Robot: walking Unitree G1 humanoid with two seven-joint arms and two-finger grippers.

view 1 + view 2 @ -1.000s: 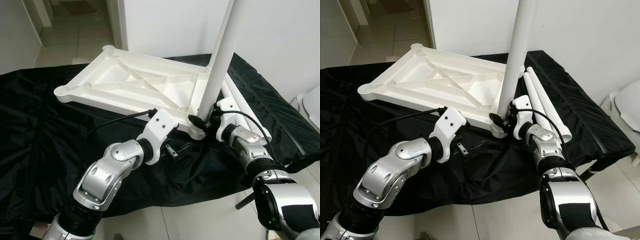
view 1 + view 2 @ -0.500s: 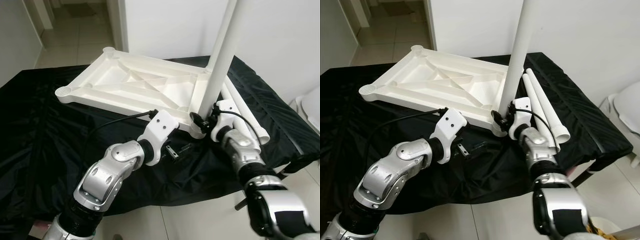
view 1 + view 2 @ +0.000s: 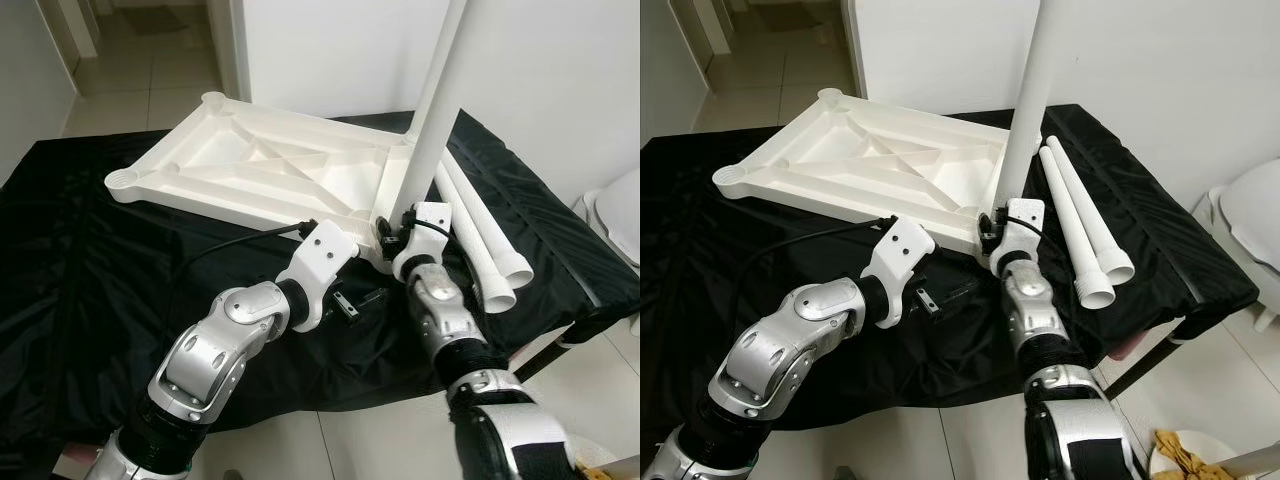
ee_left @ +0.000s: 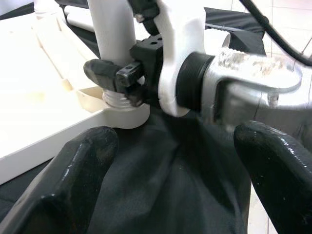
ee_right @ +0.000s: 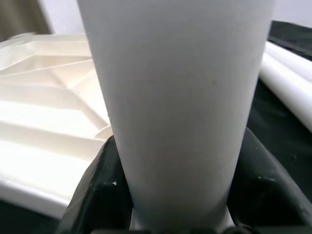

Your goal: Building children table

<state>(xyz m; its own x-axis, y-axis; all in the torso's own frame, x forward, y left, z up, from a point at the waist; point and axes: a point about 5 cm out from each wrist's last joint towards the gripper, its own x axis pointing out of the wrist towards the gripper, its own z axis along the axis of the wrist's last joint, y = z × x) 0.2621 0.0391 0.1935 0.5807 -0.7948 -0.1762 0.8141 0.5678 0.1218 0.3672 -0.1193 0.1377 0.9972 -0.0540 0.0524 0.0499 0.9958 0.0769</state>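
One white tabletop panel [image 3: 270, 170] is lying upside down on one black cloth [image 3: 90, 270]. Table legs — four in all: two upright legs are standing at the panel's corners, and two loose legs [image 3: 1080, 225] are lying side by side.

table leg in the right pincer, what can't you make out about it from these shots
- Top end of the table leg: cut off by the upper edge of both eye views.
- Thread depth in the tabletop socket: only a few threads show in the left wrist view.
- Right pincer fingertips: hidden behind the leg in the eye views.
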